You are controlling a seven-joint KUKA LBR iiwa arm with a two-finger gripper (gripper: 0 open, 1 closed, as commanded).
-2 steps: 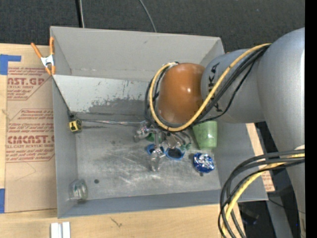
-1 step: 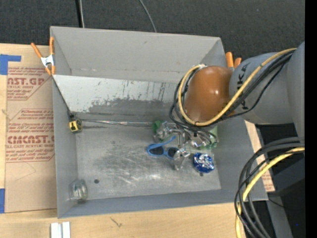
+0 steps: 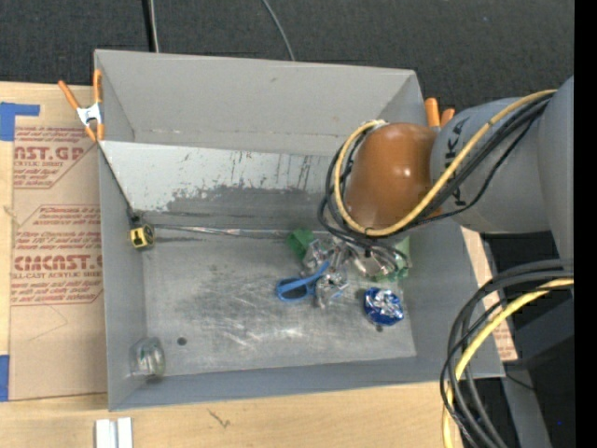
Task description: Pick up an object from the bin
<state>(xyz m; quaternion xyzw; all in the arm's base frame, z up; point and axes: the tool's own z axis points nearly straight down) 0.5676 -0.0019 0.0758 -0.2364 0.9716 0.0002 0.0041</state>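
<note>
My gripper (image 3: 338,265) is low in the bin's right half, under the arm's orange cover, right over a small cluster of things. A blue looped piece (image 3: 297,287) lies against its left side and reaches toward the bin's middle. A green thing (image 3: 300,243) sits just up and left of the gripper, and another green bit (image 3: 402,261) shows on its right. A crumpled blue and white thing (image 3: 382,307) lies just below and right of it. I cannot make out whether anything is between the jaws.
A yellow tape measure (image 3: 140,237) lies at the left wall, its blade (image 3: 219,232) drawn out rightward along the back of the floor. A clear round thing (image 3: 146,357) sits in the front left corner. The arm and its cables cover the bin's right side.
</note>
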